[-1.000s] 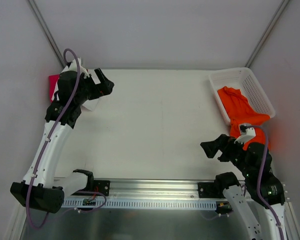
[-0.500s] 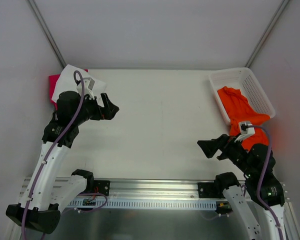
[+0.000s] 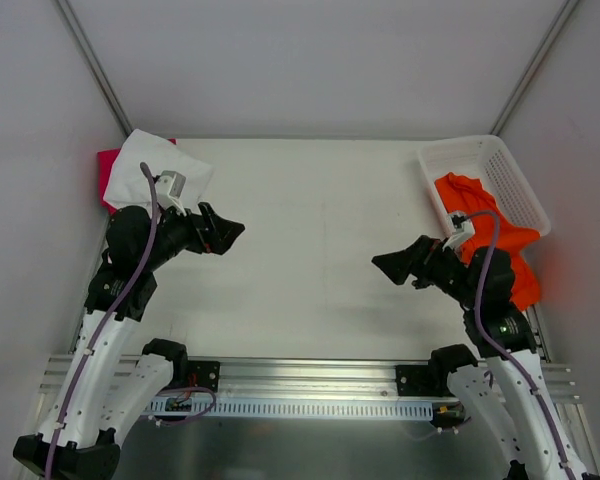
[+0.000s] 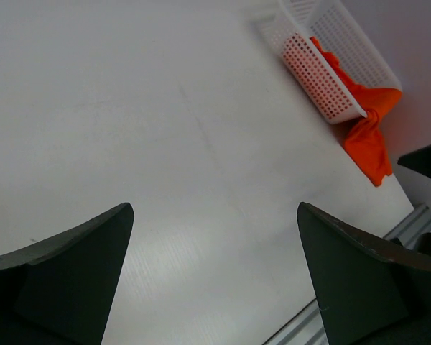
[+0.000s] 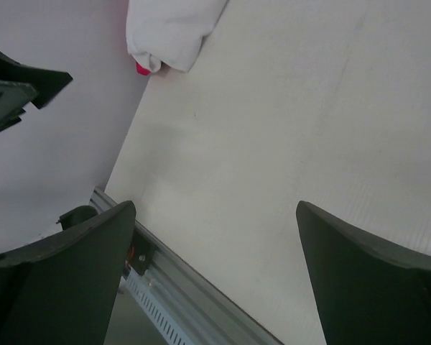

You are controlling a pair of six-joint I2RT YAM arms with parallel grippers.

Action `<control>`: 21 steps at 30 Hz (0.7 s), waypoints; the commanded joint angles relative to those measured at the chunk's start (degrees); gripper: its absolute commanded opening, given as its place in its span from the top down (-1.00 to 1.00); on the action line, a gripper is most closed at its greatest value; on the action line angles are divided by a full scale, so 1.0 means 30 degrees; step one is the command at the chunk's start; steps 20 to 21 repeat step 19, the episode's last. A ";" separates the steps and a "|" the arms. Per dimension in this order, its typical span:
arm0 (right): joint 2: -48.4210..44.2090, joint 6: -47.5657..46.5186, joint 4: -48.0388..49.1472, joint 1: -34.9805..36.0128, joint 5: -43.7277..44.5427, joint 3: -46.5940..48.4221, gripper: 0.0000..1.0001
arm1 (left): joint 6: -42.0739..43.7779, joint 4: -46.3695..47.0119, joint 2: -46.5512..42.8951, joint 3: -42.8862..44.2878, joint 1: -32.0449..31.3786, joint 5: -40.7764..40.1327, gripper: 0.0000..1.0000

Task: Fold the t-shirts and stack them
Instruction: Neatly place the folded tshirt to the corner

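A folded white t-shirt (image 3: 160, 168) lies at the table's far left on top of a magenta one (image 3: 107, 175), of which only an edge shows. An orange t-shirt (image 3: 485, 225) spills out of the white basket (image 3: 510, 175) at the far right and over its near end. My left gripper (image 3: 225, 232) hovers open just right of the white shirt, nothing between its fingers. My right gripper (image 3: 390, 265) hangs open left of the orange shirt, also empty. The left wrist view shows the basket (image 4: 312, 75) and orange shirt (image 4: 366, 136). The right wrist view shows the white shirt (image 5: 169, 29).
A metal rail (image 3: 300, 385) with both arm bases runs along the near edge. Grey walls close in the left, right and back sides. The basket sits tight in the back right corner.
My left arm has drawn back off the white shirt toward the near middle, leaving it folded in the corner. My right gripper has risen and swung left and farther out over the table.
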 commanded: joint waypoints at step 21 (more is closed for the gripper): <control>1.6922 1.4336 3.1775 0.1436 -1.2176 0.0664 -0.99 | 0.0385 0.1692 -0.0023 -0.0076 -0.0134 0.3155 -0.98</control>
